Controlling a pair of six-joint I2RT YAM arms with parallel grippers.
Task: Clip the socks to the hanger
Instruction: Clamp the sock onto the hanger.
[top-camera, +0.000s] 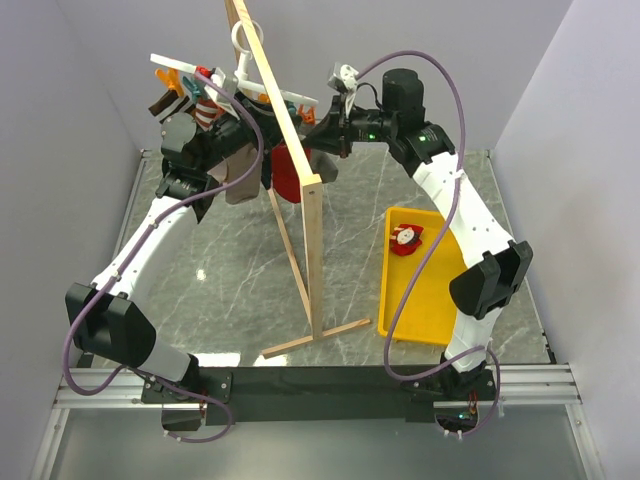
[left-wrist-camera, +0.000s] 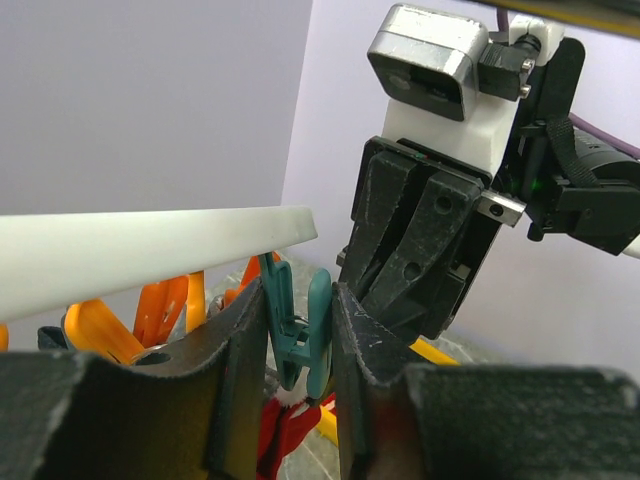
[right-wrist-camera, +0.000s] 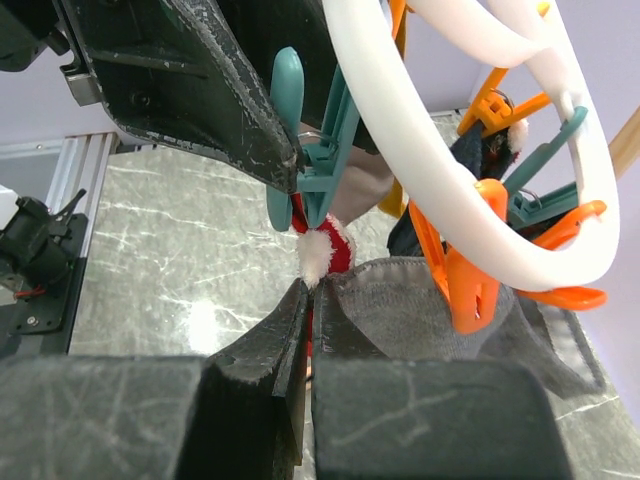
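The white hanger (top-camera: 262, 88) hangs from the wooden rack with orange and teal clips. My left gripper (left-wrist-camera: 298, 340) is shut on a teal clip (left-wrist-camera: 300, 330), a finger pressing each handle; in the top view it (top-camera: 250, 145) sits under the hanger. One red sock (right-wrist-camera: 335, 250) with a white cuff hangs at that clip's tip (right-wrist-camera: 300, 170). My right gripper (right-wrist-camera: 310, 290) is shut on this sock just below the cuff and holds it up to the clip. The sock also shows in the top view (top-camera: 285, 172). The second red sock (top-camera: 405, 238) lies in the yellow tray.
The tall wooden rack (top-camera: 300, 200) stands mid-table between the arms. A yellow tray (top-camera: 425, 310) lies at right. A grey sock (right-wrist-camera: 430, 300) and a striped sock (top-camera: 207, 112) hang from other clips close to both grippers. Orange clips (right-wrist-camera: 470, 270) crowd the right fingers.
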